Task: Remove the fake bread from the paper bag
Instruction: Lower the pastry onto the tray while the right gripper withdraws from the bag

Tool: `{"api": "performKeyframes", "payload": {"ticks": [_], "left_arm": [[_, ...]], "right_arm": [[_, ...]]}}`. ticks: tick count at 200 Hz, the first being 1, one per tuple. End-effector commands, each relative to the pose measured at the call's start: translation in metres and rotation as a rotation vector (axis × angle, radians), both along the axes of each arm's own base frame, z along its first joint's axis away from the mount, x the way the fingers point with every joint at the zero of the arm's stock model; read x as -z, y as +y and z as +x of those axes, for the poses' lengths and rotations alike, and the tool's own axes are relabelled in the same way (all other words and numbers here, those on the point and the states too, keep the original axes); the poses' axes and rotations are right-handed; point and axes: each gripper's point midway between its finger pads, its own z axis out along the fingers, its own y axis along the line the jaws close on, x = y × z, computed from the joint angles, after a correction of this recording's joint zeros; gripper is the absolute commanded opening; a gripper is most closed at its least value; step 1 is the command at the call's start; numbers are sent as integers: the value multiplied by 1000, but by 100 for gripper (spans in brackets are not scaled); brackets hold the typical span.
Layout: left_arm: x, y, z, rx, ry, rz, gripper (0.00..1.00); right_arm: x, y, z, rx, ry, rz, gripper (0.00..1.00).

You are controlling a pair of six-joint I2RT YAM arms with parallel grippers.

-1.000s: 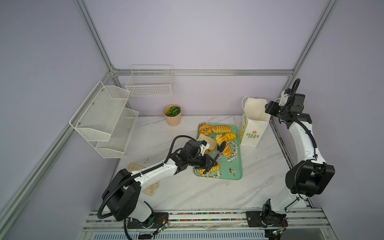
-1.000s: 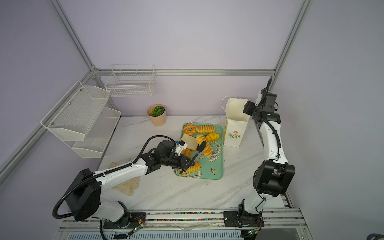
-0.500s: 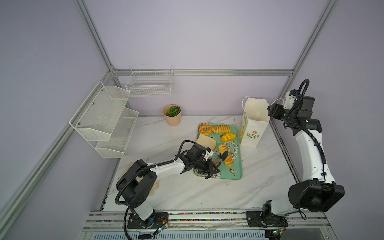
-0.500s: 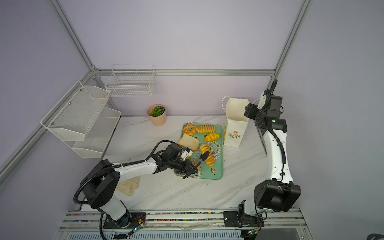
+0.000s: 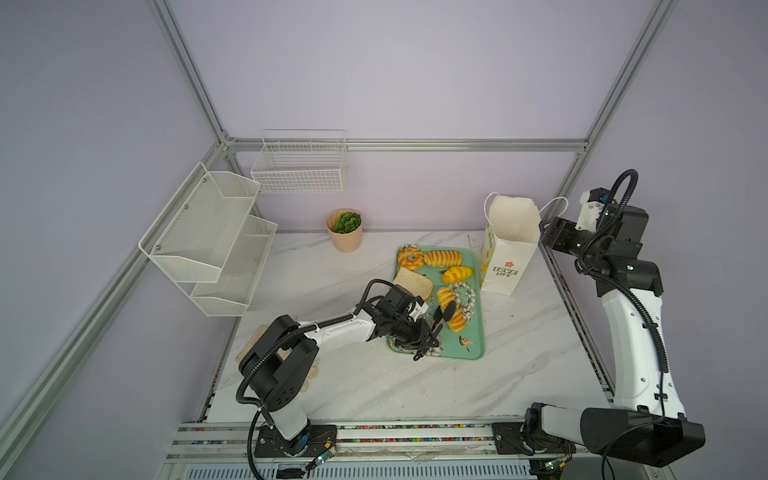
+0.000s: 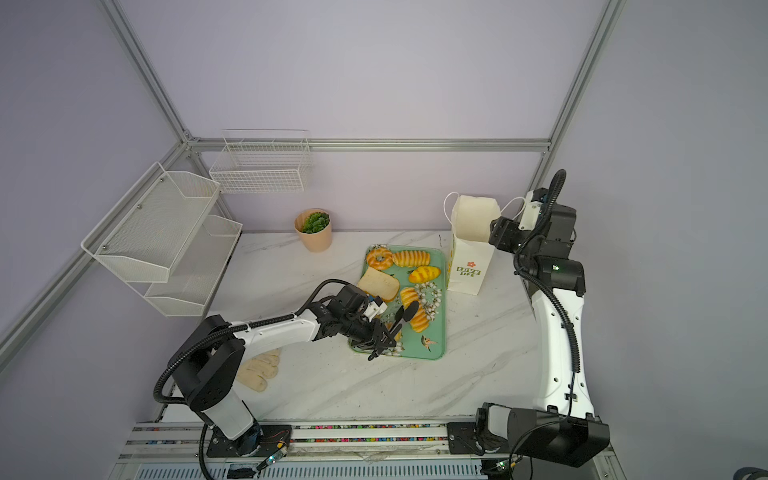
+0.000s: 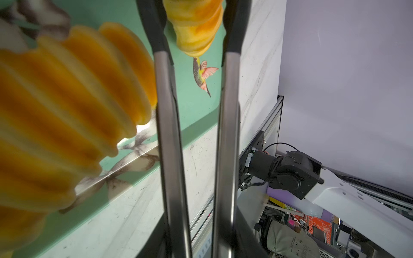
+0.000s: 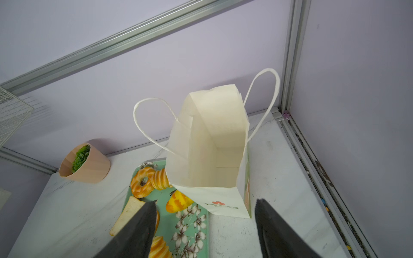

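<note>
Orange fake bread (image 7: 67, 100) lay on the tray (image 7: 194, 100) just beside our left gripper (image 7: 193, 24); we held its jaws apart, likely to let go.

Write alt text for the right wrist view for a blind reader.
Looking down into the open white paper bag, with no bread visible inside. The open right gripper frames it; fake bread lies on the green tray alongside, near a peach plant pot.

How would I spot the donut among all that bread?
Look at the green flowered tray beside the white paper bag. At its far corner, nearest the peach plant pot, lies the donut: the only bread with a hole through it.
</note>
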Motion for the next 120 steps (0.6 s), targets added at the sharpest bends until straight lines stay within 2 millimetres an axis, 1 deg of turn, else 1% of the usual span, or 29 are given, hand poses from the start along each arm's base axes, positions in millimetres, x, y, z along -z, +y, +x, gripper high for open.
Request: {"api": "performKeyframes", "payload": {"ticks": [1, 32, 60, 87, 120], "left_arm": [[-61, -17, 15, 36, -136, -100, 38], [-66, -16, 18, 43, -158, -85, 42], [-70, -16, 21, 49, -175, -73, 42], [-78, -14, 23, 49, -193, -69, 42], [-89, -3, 20, 42, -211, -50, 42]], "right_arm": [[7, 7, -11, -20, 23, 44, 73], [8, 15, -23, -38, 13, 74, 72], [19, 19, -34, -46, 30, 87, 71], [37, 23, -46, -55, 56, 94, 70], [65, 26, -58, -54, 97, 102, 70]]}}
